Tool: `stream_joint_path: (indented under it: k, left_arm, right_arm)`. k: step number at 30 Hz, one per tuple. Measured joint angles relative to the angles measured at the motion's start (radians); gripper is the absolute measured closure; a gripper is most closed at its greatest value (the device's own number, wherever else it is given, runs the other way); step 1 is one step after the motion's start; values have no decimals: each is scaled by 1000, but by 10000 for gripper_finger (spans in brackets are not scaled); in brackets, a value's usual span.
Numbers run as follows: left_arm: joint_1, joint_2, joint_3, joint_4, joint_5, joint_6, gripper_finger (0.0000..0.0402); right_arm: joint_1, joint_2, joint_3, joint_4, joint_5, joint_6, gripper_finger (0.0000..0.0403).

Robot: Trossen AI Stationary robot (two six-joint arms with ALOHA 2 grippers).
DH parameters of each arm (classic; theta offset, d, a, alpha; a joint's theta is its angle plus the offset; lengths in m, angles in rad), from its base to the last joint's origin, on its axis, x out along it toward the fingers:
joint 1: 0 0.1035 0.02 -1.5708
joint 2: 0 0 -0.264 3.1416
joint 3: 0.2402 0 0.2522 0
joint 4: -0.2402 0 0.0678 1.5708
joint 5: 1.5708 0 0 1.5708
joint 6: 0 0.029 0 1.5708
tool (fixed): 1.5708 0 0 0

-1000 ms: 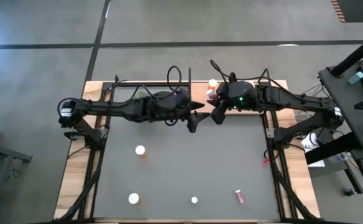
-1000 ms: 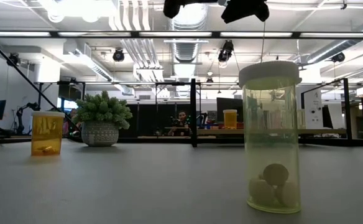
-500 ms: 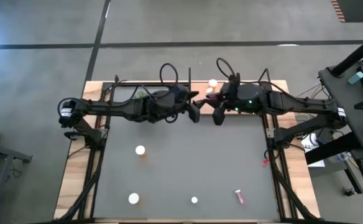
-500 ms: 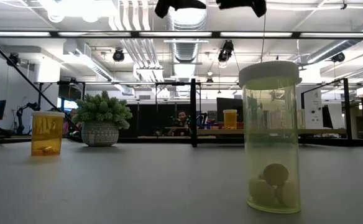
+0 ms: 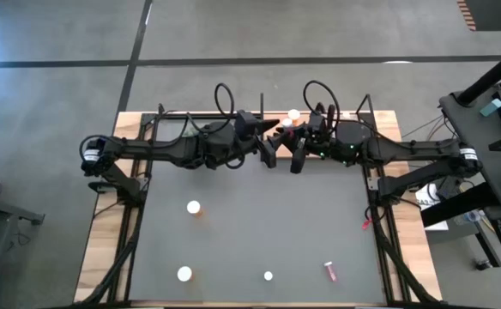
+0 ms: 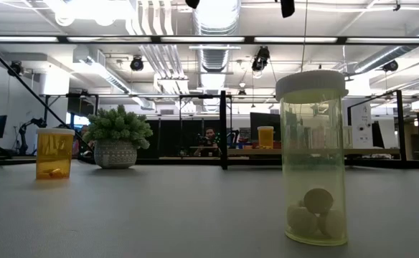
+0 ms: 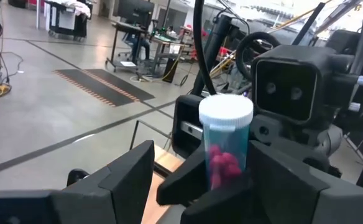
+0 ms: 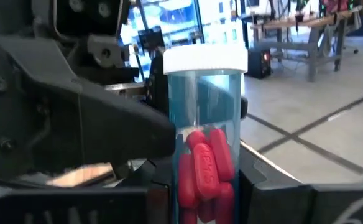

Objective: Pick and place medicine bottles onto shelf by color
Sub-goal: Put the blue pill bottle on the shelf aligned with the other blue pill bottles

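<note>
High view: we see both arms meeting at the far middle of the table, over the near edge of the wooden shelf (image 5: 383, 120). Left gripper (image 5: 270, 148) and right gripper (image 5: 299, 151) sit just beside each other. White-capped bottles (image 5: 293, 115) stand on the shelf right behind them. On the grey table (image 5: 259, 223): an orange bottle (image 5: 194, 208), another white-capped one (image 5: 184, 274), a tiny white-capped vial (image 5: 268, 276), a pink vial (image 5: 329, 271) lying on its side.

Low view: we see a yellow-green bottle (image 6: 313, 158) upright up close, a few round pale pills at its bottom. An orange bottle (image 6: 54, 153) stands farther off with pills inside; a potted plant (image 6: 117, 136) sits beside it.

Left wrist view: fingers (image 7: 128, 171) spread wide, holding nothing. A blue vial (image 7: 225, 140) with white cap and pink-red pills stands upright between them, gripped by the other arm.

Right wrist view: right gripper is clamped on the blue vial, red capsules inside, filling its lower half.
</note>
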Motion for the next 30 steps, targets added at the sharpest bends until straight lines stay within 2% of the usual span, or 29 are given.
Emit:
stream_joint_path:
  k: [6,13,24,30]
  left_arm:
    - [0,0,0,14,18,2,162]
    - [0,0,0,19,24,2,169]
    - [0,0,0,22,37,3,278]
    - [0,0,1,25,39,3,302]
  right_arm:
    - [0,13,-19,92,0,-42,333]
    - [0,52,-6,115,-2,-52,333]
    - [0,59,-5,113,-5,-56,332]
    - [0,55,-5,109,-10,-61,328]
